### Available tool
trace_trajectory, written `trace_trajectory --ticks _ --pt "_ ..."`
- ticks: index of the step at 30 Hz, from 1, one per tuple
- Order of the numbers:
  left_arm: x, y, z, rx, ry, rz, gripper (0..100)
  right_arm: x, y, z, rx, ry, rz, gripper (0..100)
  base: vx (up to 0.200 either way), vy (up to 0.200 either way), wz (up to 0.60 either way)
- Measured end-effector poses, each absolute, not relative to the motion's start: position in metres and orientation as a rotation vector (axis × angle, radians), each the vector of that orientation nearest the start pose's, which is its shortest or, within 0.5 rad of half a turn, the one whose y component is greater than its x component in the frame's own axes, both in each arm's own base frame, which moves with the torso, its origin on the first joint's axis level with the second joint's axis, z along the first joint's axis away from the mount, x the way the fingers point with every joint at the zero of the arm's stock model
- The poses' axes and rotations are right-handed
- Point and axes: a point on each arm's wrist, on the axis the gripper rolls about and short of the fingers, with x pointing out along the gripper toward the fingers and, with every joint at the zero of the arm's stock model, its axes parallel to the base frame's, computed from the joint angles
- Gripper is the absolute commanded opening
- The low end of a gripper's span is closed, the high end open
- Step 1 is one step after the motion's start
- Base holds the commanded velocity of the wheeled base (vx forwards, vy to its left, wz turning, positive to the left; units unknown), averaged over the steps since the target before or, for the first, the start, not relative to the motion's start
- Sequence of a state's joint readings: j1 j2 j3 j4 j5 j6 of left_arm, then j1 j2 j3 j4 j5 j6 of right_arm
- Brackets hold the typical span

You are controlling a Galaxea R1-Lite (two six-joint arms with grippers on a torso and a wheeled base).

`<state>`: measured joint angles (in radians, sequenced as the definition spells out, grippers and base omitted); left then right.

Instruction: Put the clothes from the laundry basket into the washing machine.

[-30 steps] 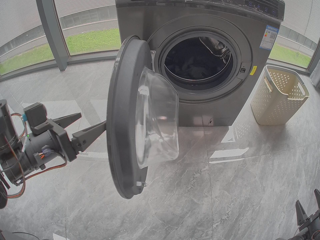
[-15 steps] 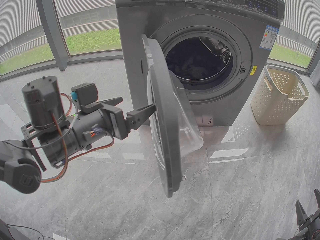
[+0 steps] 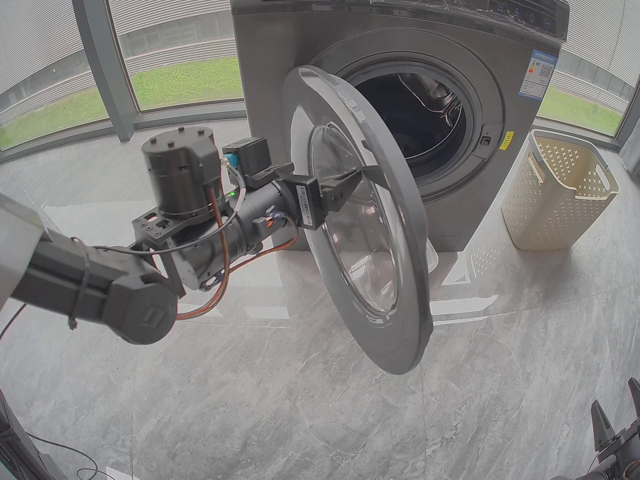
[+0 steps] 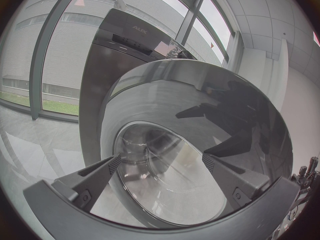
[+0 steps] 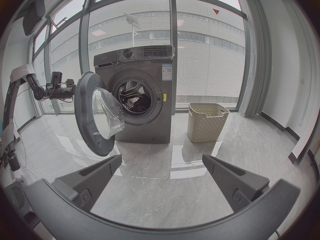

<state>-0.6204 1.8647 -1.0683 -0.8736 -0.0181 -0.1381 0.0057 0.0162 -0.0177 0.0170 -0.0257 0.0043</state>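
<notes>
Left gripper (image 3: 353, 185), fingers spread wide, is bearing on the half-shut round grey glass-windowed door (image 3: 407, 248); dark clothes (image 5: 138, 102) are lying in the drum (image 3: 427, 125); closing seems underway, calling next for pressing until latched.

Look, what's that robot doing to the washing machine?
The robot's left gripper, fingers spread open, is up against the outside of the round door of the washing machine, and has swung it about halfway shut over the last second. Clothes are lying inside the drum, and the laundry basket beside the machine looks empty. The right gripper hangs open low down, away from everything.
</notes>
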Motion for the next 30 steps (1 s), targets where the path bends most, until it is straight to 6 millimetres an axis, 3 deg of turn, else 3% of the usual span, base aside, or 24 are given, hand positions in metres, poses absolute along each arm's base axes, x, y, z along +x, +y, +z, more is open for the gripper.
trace_trajectory --ticks 13,25,30 --pt "0.349 -0.242 0.251 -0.302 -0.190 -0.540 100 -0.023 -0.001 0.079 0.004 0.015 -0.020 100 0.000 0.000 0.00" --pt "0.398 -0.246 0.245 -0.387 -0.255 -0.365 100 -0.023 -0.001 0.079 0.006 0.015 -0.020 100 0.000 0.000 0.00" --pt "0.403 -0.241 0.235 -0.402 -0.227 -0.346 100 -0.023 -0.001 0.079 0.007 0.015 -0.021 100 0.000 0.000 0.00"
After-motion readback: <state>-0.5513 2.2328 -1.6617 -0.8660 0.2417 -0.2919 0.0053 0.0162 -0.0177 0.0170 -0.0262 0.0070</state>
